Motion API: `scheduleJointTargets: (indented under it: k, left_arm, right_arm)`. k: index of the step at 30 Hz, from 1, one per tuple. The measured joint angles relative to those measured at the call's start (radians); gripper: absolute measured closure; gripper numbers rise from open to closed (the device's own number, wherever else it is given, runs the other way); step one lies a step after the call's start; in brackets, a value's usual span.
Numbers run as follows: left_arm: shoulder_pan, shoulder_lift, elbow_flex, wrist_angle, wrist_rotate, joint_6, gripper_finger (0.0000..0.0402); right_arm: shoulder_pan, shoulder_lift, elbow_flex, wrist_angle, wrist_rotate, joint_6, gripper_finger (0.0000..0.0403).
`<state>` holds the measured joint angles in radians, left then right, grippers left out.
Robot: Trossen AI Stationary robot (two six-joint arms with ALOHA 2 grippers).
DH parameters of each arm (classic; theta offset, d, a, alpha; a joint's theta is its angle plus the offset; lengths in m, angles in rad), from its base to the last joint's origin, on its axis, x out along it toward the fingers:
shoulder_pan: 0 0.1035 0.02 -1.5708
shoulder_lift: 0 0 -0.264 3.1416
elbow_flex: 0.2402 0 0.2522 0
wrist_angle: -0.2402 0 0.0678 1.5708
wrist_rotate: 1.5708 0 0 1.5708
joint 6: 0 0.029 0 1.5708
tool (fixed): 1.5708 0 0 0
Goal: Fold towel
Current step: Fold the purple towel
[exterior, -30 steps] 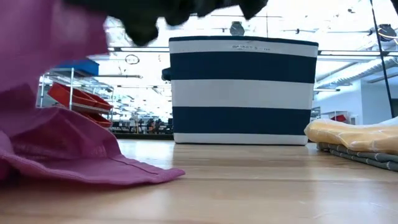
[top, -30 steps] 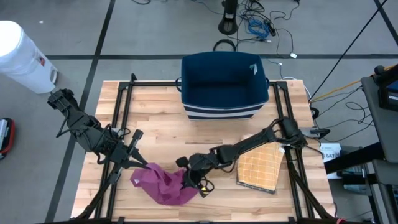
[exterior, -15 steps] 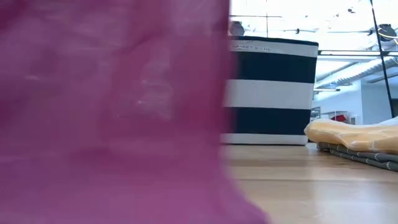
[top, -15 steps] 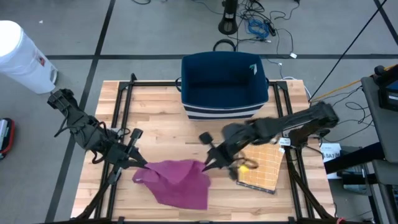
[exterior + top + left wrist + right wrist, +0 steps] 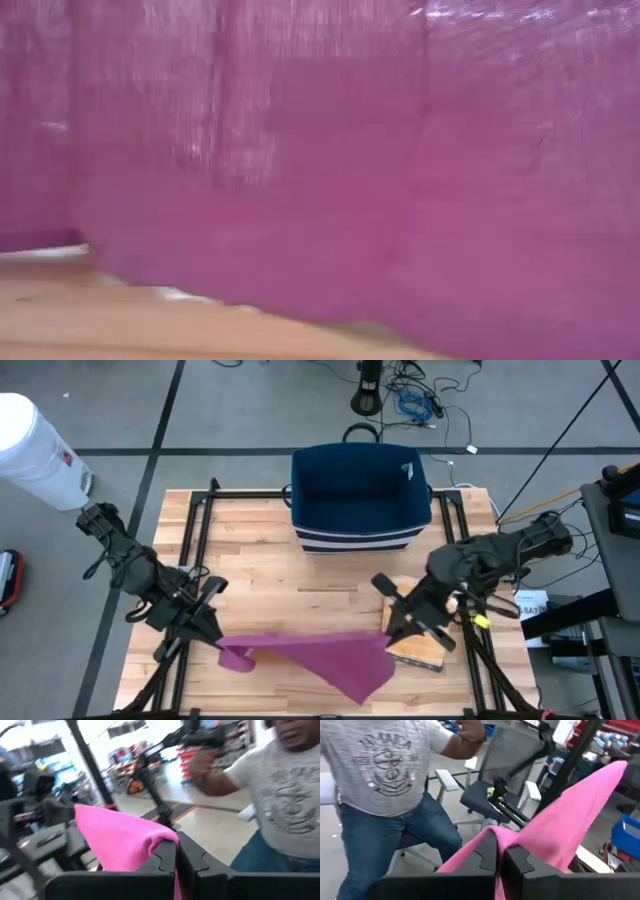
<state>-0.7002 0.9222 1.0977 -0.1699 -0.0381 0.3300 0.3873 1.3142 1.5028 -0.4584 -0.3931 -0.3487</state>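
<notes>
The towel (image 5: 320,657) hangs stretched over the worktop's (image 5: 260,575) six o'clock edge. The left claw (image 5: 212,635) pinches its nine o'clock corner, the right claw (image 5: 392,628) its three o'clock corner; its lower point probably hangs free.

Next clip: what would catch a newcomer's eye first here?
The magenta towel, stretched in the air between the left gripper and the right gripper at the table's near edge, each shut on a corner. Behind it stands a navy striped basket; a person in a grey T-shirt sits near the table.
</notes>
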Motion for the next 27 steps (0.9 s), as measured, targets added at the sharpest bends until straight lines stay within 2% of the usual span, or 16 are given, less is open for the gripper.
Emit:
scheduleJointTargets:
  k: [9, 15, 18, 24, 27]
  left_arm:
    - [0.000, 0.001, 0.000, 0.060, 0.075, 0.066, 0.0401]
    - [0.015, 0.001, 0.000, 0.010, 0.079, 0.065, 0.0401]
    - [0.038, 0.000, 0.000, -0.047, 0.069, 0.041, 0.0401]
    - [0.127, -0.002, 0.000, -0.242, -0.166, 0.026, 0.0401]
    - [0.193, 0.001, 0.000, -0.336, -0.247, 0.013, 0.0401]
  right_arm:
    - [0.033, -0.049, 0.000, -0.026, 0.005, -0.058, 0.0403]
    - [0.032, -0.056, 0.000, -0.077, 0.008, -0.078, 0.0403]
    - [0.017, -0.058, 0.000, -0.135, 0.063, -0.054, 0.0403]
    - [-0.037, -0.051, 0.000, -0.234, 0.292, -0.014, 0.0403]
    - [-0.069, -0.034, 0.000, -0.290, 0.371, -0.012, 0.0403]
